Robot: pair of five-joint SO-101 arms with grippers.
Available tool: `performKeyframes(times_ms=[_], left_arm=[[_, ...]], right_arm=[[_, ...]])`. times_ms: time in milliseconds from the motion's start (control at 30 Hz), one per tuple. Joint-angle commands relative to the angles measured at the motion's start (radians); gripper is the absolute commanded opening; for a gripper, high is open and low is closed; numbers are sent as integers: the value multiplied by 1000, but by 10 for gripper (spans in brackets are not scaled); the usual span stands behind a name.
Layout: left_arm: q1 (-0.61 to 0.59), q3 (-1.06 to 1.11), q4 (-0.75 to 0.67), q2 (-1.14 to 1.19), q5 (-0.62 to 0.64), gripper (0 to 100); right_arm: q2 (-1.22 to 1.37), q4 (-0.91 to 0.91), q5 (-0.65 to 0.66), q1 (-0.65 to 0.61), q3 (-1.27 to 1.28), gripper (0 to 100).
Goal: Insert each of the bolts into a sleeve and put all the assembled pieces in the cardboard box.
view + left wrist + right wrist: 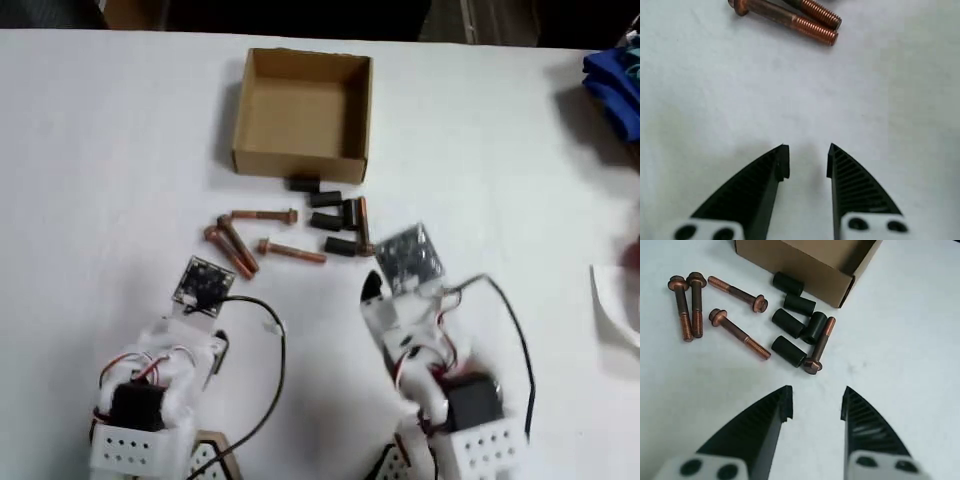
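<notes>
Several copper bolts [739, 333] and several black sleeves [788, 322] lie loose on the white table just in front of the open cardboard box [305, 110], which holds nothing. One bolt [819, 347] rests against the sleeves. My right gripper [815, 402] stands open a short way back from this pile, nothing between its fingers. My left gripper [805, 162] is open too, over bare table, with two bolts [785, 17] lying side by side just ahead of it. In the high view the left arm [150, 390] and right arm [440, 380] sit at the near edge.
A blue cloth [612, 85] lies at the far right corner and a white object [615, 305] at the right edge. Black cables [280, 350] loop beside both arms. Bare table stretches to the left of the box.
</notes>
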Motion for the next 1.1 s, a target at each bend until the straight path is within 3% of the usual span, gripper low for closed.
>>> performKeyframes(times_ms=[0,167,367,500,833,1067], left_arm=[[-8,19,5,-34,-3,151],[-8,19,5,-34,-3,151],[-8,19,5,-34,-3,151],[-8,19,5,-34,-3,151],[-8,19,5,-34,-3,151],[-6,19,5,-34,-3,151]], right_arm=[[506,151,5,54,-440,166],[1018,420,-20,53,-852,166],[1351,596,25,25,-1003,171],[1374,633,315,-64,-1016,217],[1339,504,350,-131,-1065,215],[1366,415,594,-131,-1065,110]])
